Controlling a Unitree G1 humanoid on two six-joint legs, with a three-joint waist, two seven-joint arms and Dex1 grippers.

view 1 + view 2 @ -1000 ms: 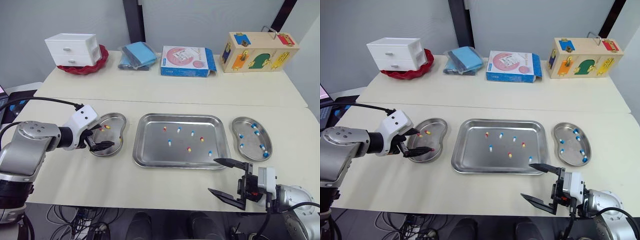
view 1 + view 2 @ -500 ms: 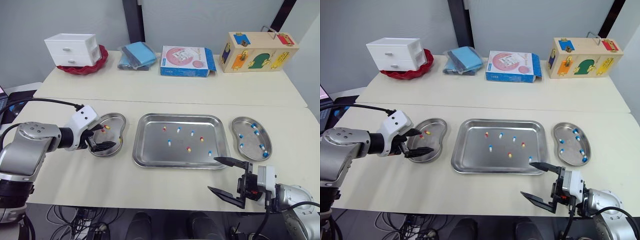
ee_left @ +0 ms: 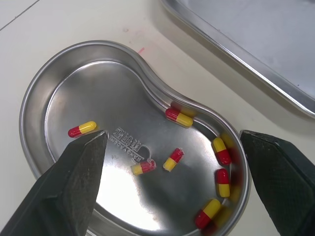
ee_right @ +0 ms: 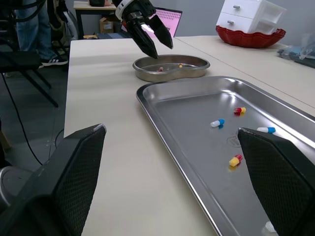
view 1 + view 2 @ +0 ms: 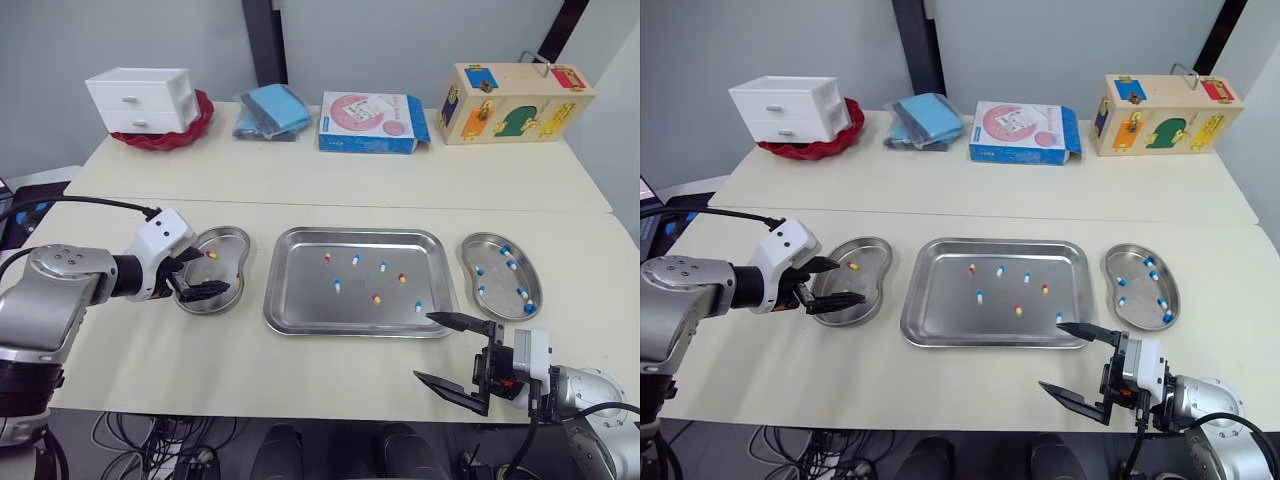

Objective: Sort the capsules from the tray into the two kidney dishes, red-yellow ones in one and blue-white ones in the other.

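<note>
Left gripper [image 5: 212, 272]: still in place over the left kidney dish [image 5: 232, 243] since a second ago. Capsules beside its far finger, head views: two showed then, and a single red-yellow capsule [image 5: 211, 255] shows there now. Head camera: whole view shifted slightly between then and now.

Embossed stamp [image 3: 129, 139] on kidney dish [image 3: 74, 88] floor, under left claw [image 3: 172, 137], can't read it tbh. Box [image 5: 1025, 132] print too tiny.

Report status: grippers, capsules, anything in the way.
Left gripper open above red-yellow dish, empty. Right gripper open near tray corner, empty. Seven capsules left in tray. Nothing obstructing.
</note>
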